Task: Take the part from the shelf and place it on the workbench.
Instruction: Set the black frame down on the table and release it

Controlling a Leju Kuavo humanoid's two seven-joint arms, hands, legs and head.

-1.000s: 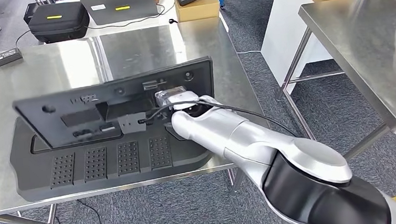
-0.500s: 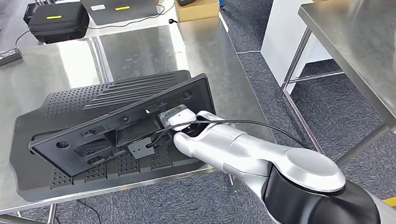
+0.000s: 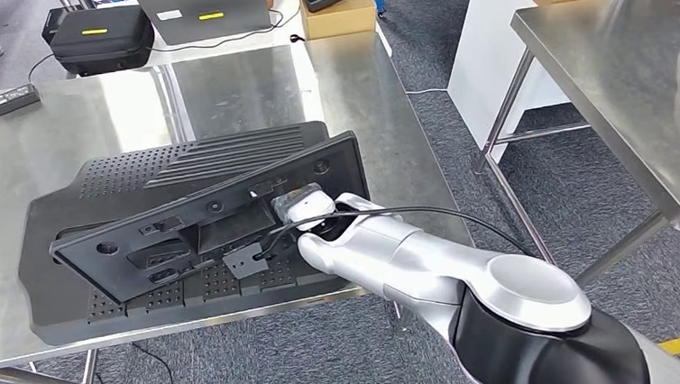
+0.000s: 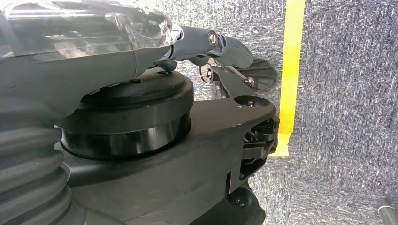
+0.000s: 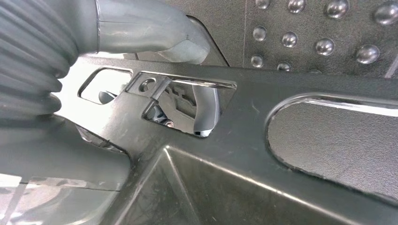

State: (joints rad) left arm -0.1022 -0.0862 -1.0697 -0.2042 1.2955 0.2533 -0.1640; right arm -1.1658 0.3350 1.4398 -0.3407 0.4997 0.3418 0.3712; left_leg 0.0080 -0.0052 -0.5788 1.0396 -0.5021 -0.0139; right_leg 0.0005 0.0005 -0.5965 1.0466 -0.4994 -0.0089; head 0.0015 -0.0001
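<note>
While my right hand (image 3: 306,214) is gripping the black plastic panel (image 3: 203,224) at its right end, I am holding it tilted over the black studded mat (image 3: 57,207) on the steel workbench (image 3: 248,85).

My right arm (image 3: 432,262) reaches forward and left across the head view, forearm low, wrist cover white. My right hand (image 5: 141,61) grips the black part (image 3: 212,223); wrist view shows the thumb (image 5: 150,28) over its edge and a finger (image 5: 206,110) through a cutout. Left hand: open and empty.
</note>
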